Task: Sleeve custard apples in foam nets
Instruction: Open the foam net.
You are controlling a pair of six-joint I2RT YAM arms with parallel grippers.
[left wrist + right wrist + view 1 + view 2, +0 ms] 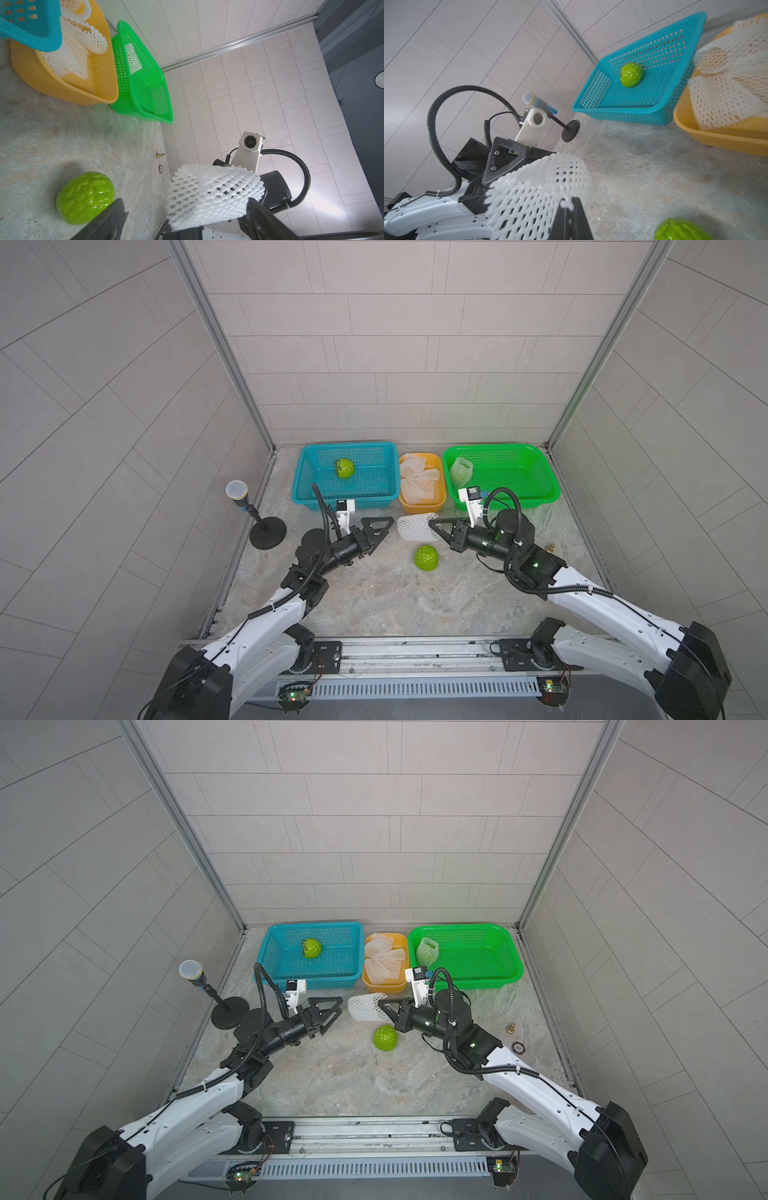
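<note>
Foam net (417,526), mid-frame, hangs pinched in the right gripper (432,524); left gripper (390,526), spread, faces it. Likely next: stretch its mouth over the loose custard apple (426,558) below.

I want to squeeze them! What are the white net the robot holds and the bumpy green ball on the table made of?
The net looks like soft matte foam: puffy white strands with stretched diamond holes. The fruit looks glossy, with sharp highlights on its bumps: perhaps plastic, perhaps waxy real skin.
</note>
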